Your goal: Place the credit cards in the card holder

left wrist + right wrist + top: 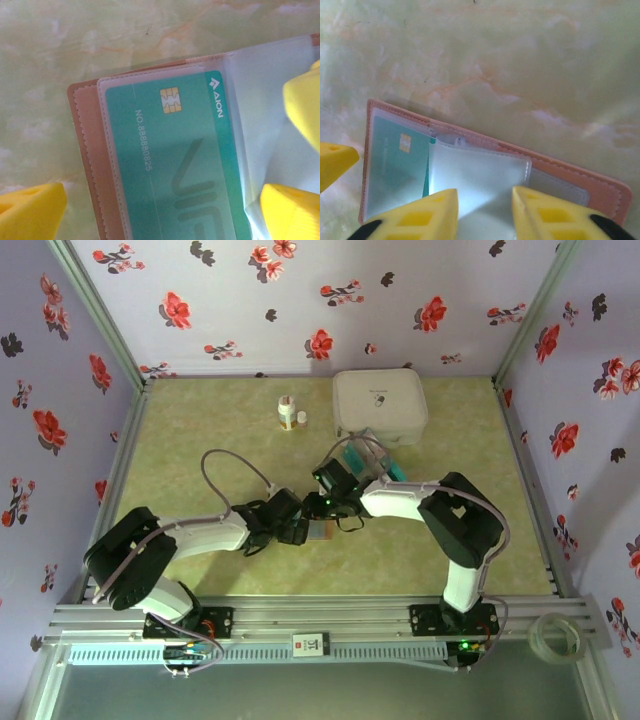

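Note:
The tan card holder (82, 125) lies open on the table, also seen as the holder (560, 172) and the holder (320, 531). A teal card (170, 165) with a gold chip sits in its left clear sleeve; the same card (395, 160) shows in the right wrist view. My left gripper (165, 217) is open, its yellow fingers (30, 210) straddling the holder. My right gripper (485, 220) is open, with a loose clear sleeve page (480, 175) rising between its fingers (415, 217). More teal cards (393, 470) lie by the white box.
A big white square box (380, 405) stands at the back, right of centre. Small bottles (288, 412) stand to its left. Both arms meet at mid-table, wrists close together. A tape roll (548, 635) lies off the table at the near right.

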